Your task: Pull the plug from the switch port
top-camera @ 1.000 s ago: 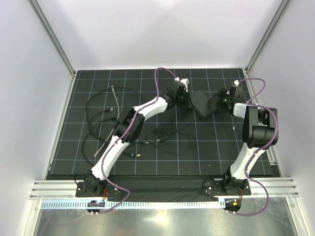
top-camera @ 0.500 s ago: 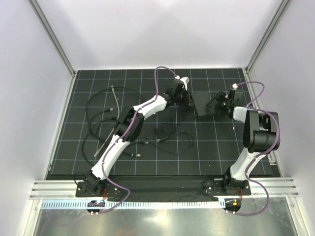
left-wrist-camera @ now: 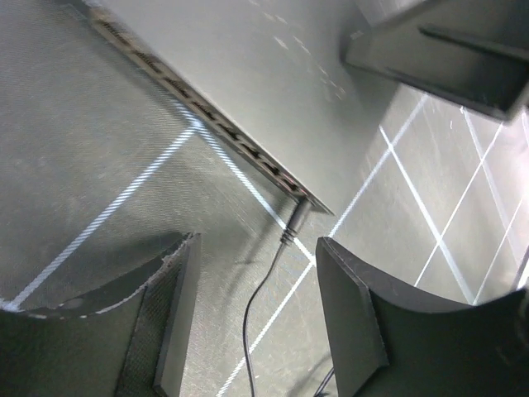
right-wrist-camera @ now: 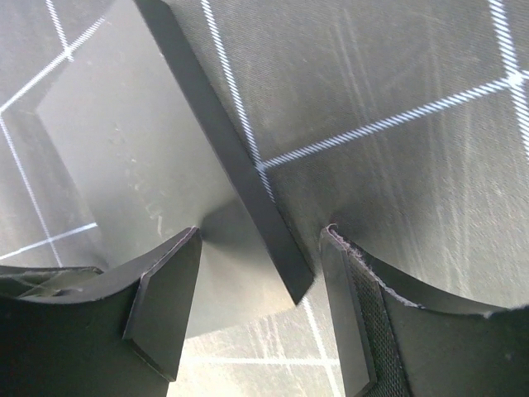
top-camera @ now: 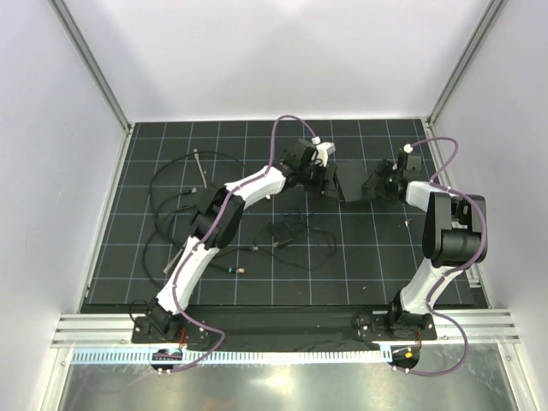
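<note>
Left arm [top-camera: 231,201] and right arm [top-camera: 445,224] reach forward, fingers [left-wrist-camera: 169,327] apart.

Desk [top-camera: 368,265] is a black grid mat. Loose tangle of thin cables [top-camera: 175,205] on the left, small black block [top-camera: 280,231] with wires mid-desk.

The switch box [top-camera: 353,178] swung from skewed to square with the grid. The left gripper [top-camera: 329,181] moved right toward it; the right gripper [top-camera: 374,185] edged slightly left.
</note>
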